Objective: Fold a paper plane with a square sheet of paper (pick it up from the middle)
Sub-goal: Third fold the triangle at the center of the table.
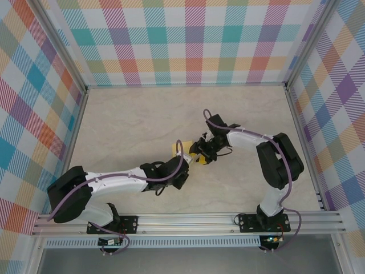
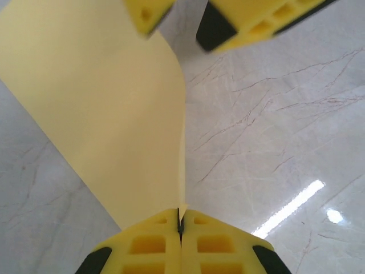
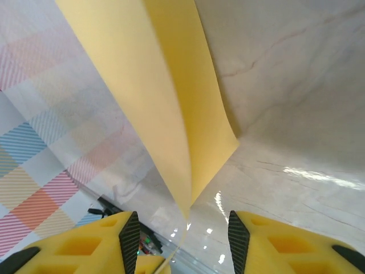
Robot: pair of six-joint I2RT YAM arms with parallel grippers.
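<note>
- Now the sheet of paper (image 2: 108, 114) curves up off the table (image 2: 285, 142) near its middle, running between both grippers.
- Left gripper (image 2: 180, 225) is closed tight, pinching one edge of the sheet.
- Right gripper (image 3: 182, 237) stands partly open, one finger on either side of the sheet's doubled tip, with no visible contact.

No lettering, brand or number is legible; the arm bases (image 1: 112, 224) seem too small to judge.

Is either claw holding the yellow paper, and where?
Yes. The left gripper pinches the paper at its edge. The right gripper is open around it.
</note>
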